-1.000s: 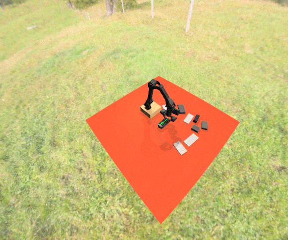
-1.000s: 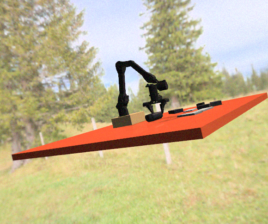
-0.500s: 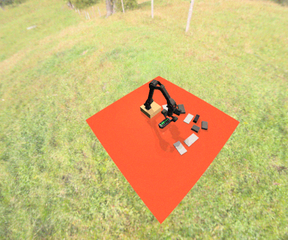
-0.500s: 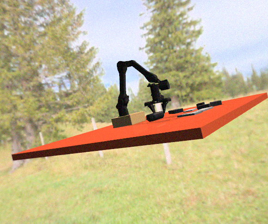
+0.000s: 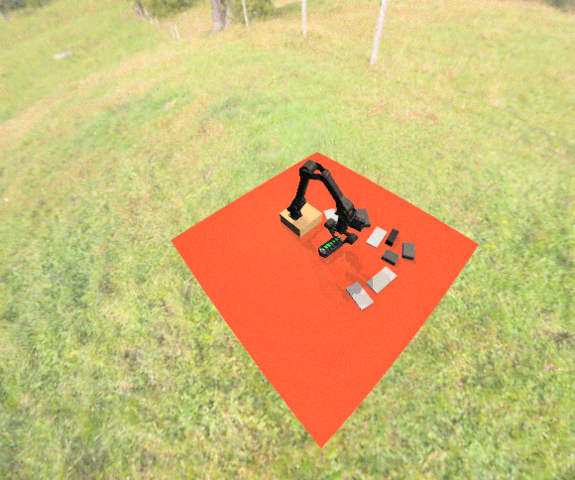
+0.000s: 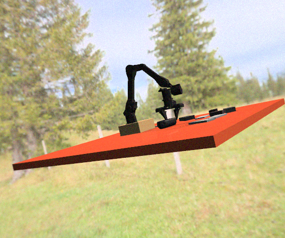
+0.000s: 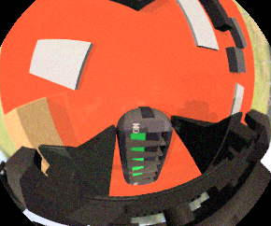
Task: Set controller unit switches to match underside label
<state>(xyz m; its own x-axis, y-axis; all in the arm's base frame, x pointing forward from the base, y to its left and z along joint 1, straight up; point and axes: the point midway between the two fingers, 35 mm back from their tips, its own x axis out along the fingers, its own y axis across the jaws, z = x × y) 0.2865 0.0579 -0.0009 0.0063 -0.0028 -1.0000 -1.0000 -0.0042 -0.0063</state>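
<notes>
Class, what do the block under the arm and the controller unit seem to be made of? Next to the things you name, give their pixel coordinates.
The block [image 5: 311, 222] [image 6: 146, 125] [image 7: 40, 122]: probably unvarnished wood, judging by its pale tan colour and dull surface. The controller unit [image 5: 324, 252] [image 6: 166, 123] [image 7: 140, 120]: likely dark moulded plastic, given its rounded edges; painted metal is possible.

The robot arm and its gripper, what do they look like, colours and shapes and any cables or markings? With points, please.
The arm [image 5: 303, 187] [image 6: 130, 86] is black all over, with slim links and chunkier, blocky joints. The gripper is black too; its two jaws taper towards the tips, like wedges. I can't make out any cables or markings on either.
</notes>
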